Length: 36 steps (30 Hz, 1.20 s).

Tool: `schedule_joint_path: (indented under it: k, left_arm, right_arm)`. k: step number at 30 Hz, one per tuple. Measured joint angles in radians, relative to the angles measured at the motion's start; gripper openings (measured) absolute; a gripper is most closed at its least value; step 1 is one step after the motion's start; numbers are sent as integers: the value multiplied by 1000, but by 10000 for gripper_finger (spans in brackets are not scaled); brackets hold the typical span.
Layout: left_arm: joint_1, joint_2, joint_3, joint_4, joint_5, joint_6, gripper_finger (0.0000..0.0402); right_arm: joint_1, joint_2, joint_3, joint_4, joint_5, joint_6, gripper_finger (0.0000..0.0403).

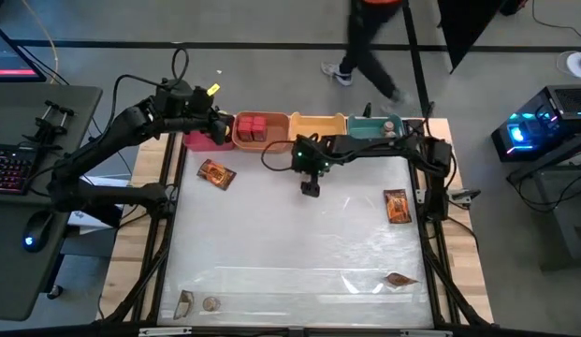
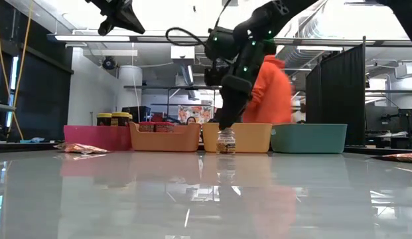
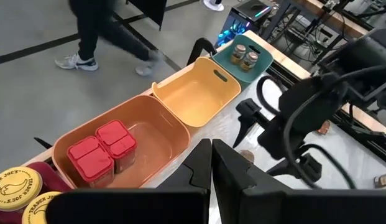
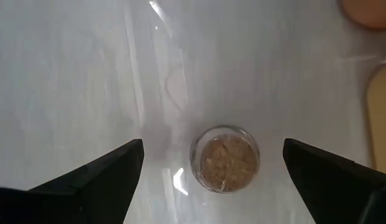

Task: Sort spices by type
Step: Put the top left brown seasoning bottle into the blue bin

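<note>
Red boxes [image 1: 254, 128] lay binned; two orange-brown foil packets [image 1: 216, 174] remained — the wide-open, empty right gripper [image 4: 212, 163] straddled a small grey-brown-lidded glass jar [image 4: 225, 159].

Grey-brown-lidded jar [image 4: 225, 158] stands upright on the white surface [image 1: 290, 243], just in front of the yellow bin [image 1: 318, 124]; small, clear glass, brown contents. Two red boxes [image 3: 101, 151] sit side by side in the orange bin [image 1: 262, 140]; two yellow-lidded jars [image 2: 113, 119] upright in the pink bin [image 2: 93, 137]; two more grey-brown-lidded jars [image 3: 245, 56] upright in the teal bin [image 1: 370, 124]. Foil packets lie flat on the surface: one [image 1: 216, 174] near the pink bin, one [image 1: 397, 206] at the right side; one [image 1: 399, 279] small brown item near the front right; one small round item [image 1: 211, 303] at front left, too small to identify.
</note>
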Motion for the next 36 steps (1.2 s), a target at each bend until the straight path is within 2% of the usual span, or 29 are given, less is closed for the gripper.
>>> schedule_joint_path:
  k: [4,7,17,20,24,31,34,36]
  left_arm:
    - [0,0,0,-1,0,4,0]
    - [0,0,0,-1,0,8,0]
    - [0,0,0,-1,0,27,0]
    - [0,0,0,-1,0,28,0]
    - [0,0,0,-1,0,28,0]
    - [0,0,1,-2,9,28,0]
    - [0,0,1,-7,10,28,0]
    - [-1,0,1,-19,10,27,0]
  right_arm:
    - [2,25,0,5,2,1,375]
    - [2,44,0,19,22,25,347]
    - [2,57,0,11,28,46,171]
    - [-6,0,2,-28,-19,29,171]
    - [-38,-143,21,-86,-58,17,171]
    - [-212,-347,16,-217,94,31,171]
    - [-327,-392,-31,-216,176,123,171]
    - [-414,-405,-83,-223,189,235,171]
